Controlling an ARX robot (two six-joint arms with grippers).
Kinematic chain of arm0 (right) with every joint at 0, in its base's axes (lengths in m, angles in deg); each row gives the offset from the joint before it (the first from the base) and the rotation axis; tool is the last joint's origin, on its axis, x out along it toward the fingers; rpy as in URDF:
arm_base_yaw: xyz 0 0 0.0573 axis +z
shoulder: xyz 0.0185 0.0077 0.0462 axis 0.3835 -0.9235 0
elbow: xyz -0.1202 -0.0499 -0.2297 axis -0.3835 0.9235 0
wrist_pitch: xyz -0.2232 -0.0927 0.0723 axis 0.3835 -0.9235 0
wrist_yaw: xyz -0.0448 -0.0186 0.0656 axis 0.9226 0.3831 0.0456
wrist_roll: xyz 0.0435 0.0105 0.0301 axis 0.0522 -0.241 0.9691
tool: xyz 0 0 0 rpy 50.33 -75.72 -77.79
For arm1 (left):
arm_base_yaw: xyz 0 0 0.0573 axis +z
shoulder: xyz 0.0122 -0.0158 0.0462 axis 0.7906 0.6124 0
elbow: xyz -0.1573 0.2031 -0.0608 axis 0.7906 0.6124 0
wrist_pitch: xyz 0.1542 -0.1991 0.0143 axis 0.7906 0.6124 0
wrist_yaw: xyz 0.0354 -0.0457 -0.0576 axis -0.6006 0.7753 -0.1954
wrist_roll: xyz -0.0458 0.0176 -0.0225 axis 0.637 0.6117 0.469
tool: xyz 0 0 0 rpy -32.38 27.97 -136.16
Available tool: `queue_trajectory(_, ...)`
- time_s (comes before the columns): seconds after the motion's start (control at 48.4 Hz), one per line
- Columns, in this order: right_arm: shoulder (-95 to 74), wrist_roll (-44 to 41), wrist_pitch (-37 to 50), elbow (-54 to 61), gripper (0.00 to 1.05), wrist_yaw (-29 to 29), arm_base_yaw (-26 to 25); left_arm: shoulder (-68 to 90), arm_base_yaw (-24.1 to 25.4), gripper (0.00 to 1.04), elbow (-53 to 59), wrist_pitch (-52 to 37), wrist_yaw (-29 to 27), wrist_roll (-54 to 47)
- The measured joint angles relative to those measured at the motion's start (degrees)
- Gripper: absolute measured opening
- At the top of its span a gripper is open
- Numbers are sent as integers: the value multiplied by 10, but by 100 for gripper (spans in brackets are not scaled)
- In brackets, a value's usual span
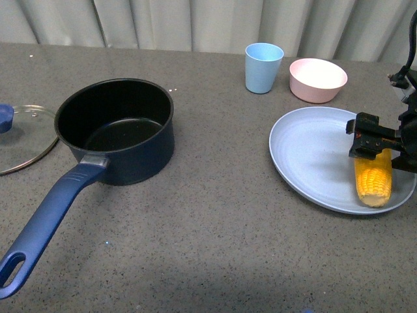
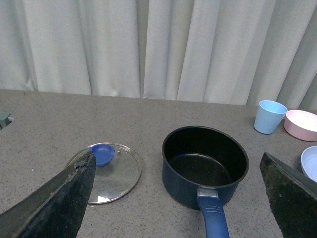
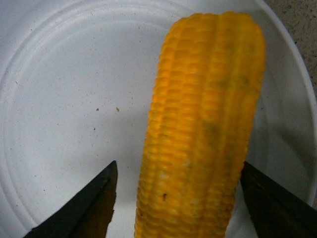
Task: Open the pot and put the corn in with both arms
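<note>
Right gripper (image 1: 373, 149) stands spread wide astride the corn (image 1: 373, 179), which lies on the blue plate (image 1: 306, 153); the fingers apparently do not touch the kernels. For a sound grasp, it should close squarely across the cob's middle. Left gripper (image 2: 177, 161) hangs wide, holding nothing. The pot (image 1: 140, 153) stands uncovered and empty, with the glass lid (image 2: 119, 173) beside it. The pink bowl (image 1: 317, 79) is empty; the inside of the blue cup (image 1: 263, 67) is hidden.

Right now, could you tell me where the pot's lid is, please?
In the front view the glass lid lies flat on the table at the far left, just left of the open pot.
</note>
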Motion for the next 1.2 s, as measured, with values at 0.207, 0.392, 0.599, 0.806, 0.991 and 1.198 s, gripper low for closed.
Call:
queue_trajectory(0.207, 2, 1, -1, -3, 35, -2, 2, 0, 0, 98, 0, 0, 0, 0)
queue_trajectory(0.392, 11, 5, 0, -3, 22, -7, 4, 0, 0, 98, 0, 0, 0, 0)
queue_trajectory(0.599, 61, 17, 0, -4, 10, -42, 16, 0, 0, 98, 0, 0, 0, 0)
queue_trajectory(0.806, 86, 19, -16, -78, 8, -145, 82, 0, 0, 98, 0, 0, 0, 0)
queue_trajectory(0.991, 38, 38, -41, -202, 8, -229, 156, 0, 0, 98, 0, 0, 0, 0)
queue_trajectory(1.198, -62, 85, -69, -351, 8, -270, 215, 0, 0, 98, 0, 0, 0, 0)
